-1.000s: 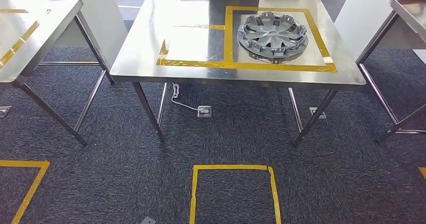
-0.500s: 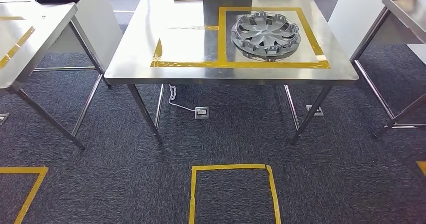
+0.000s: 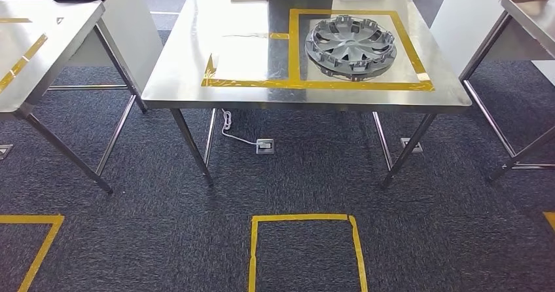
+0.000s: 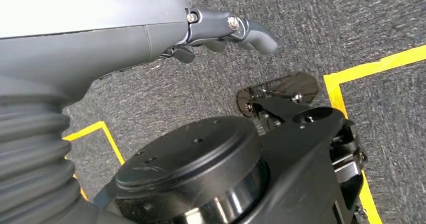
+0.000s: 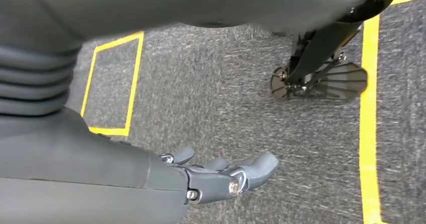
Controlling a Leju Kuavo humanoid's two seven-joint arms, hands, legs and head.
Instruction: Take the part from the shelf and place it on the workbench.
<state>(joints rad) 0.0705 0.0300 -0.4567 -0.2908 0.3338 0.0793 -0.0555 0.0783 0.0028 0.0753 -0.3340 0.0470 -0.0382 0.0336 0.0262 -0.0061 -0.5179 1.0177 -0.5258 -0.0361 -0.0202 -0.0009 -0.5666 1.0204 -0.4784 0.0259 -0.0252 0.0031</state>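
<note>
the part, a grey hubcap, lay flat inside the yellow tape square toward the bench's far right corner. it looked light, rigid, slick plastic; i judged its rim the best hold. my left robot hand and right robot hand hung empty, fingers loosely apart.

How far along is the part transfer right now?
The hubcap-like part already lies inside the yellow tape outline on the steel workbench, so placement looks done. Left hand and right hand hang empty over carpet. Nothing visibly remains.
</note>
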